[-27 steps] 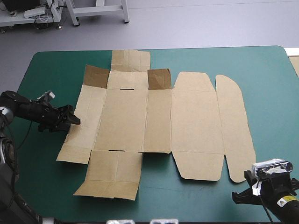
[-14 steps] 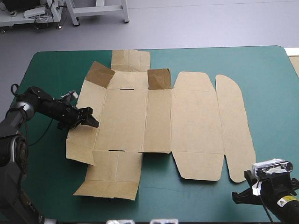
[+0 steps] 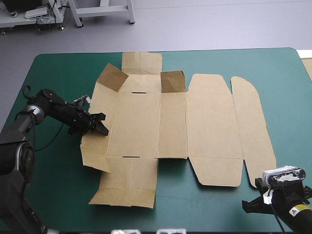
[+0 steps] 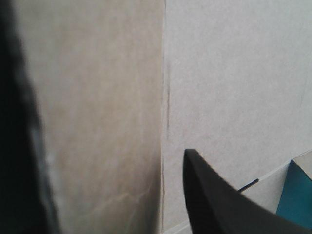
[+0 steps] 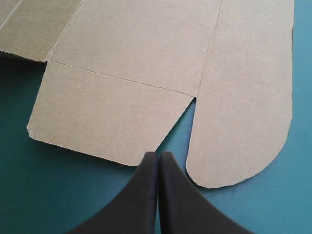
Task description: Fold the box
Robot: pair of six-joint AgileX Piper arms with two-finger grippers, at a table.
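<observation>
Left end effector (image 3: 101,126): fingers partly open and closing, low at the left side of the box. Brown board fills the space between them in its wrist view. It looks to be straddling the left wall.
Box (image 3: 141,122): one cut brown sheet lying across the middle of the desk, base panel flat, its long side running left to right.
Left wall (image 3: 93,148): tipped up partway along its crease, not upright.
Corner flaps: left corner flap (image 3: 113,77) and right corner flap (image 3: 173,81) both stand raised at the far corners of the base.
End flaps: far end flap (image 3: 141,62) and near end flap (image 3: 129,187) both lie flat on the cover.
Lid panel (image 3: 214,124): flat, with the rounded tuck flap (image 3: 251,126) flat beyond it at the right end.
Right end effector (image 5: 157,158): fingers pressed together into one point, holding nothing. It sits just off the sheet's near edge, aimed at the notch beside the tuck flap and touching neither piece.
Desk (image 3: 53,73): teal-green cover carrying the whole sheet.
Done: an early stage, by my reading, with one wall begun and two corner flaps lifted.
Left to do: stand the left wall fully, raise the opposite wall and both end flaps, then tuck them to lock the tray.
</observation>
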